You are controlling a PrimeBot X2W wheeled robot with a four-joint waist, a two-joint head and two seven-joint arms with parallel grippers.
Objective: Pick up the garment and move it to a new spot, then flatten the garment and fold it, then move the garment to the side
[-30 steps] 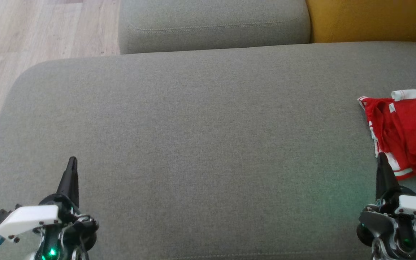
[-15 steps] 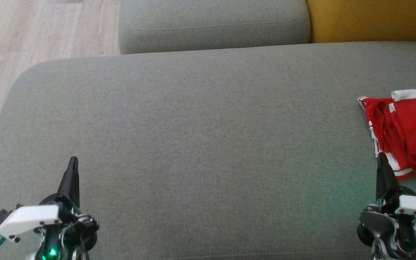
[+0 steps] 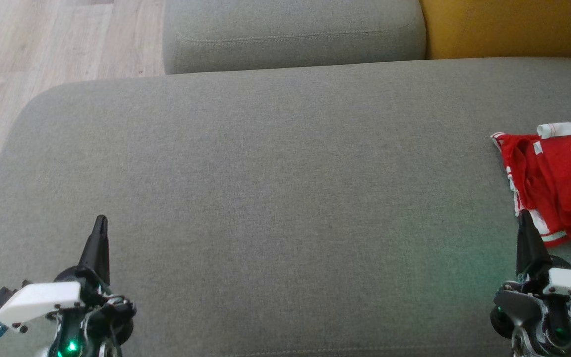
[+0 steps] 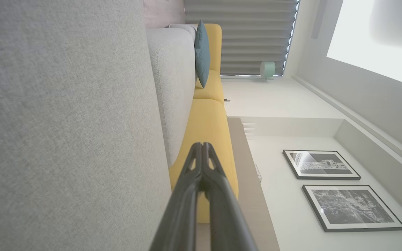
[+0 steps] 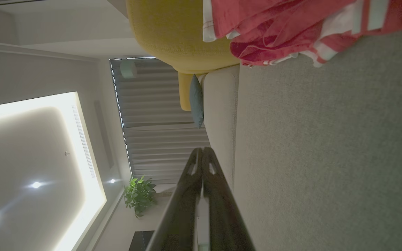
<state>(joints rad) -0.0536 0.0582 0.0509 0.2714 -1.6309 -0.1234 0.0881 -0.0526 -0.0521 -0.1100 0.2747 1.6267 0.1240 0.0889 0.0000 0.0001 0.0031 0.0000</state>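
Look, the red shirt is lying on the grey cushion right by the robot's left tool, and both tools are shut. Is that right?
Not quite. The red garment lies by the right tool, not the left tool, as the head view shows. The rest holds: it lies on the grey cushion, and both tools are shut.

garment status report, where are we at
Left end effector shut, empty; right end effector shut, empty. Red garment crumpled on the grey cushion, far right, not yet picked up. Nothing seen in the way.
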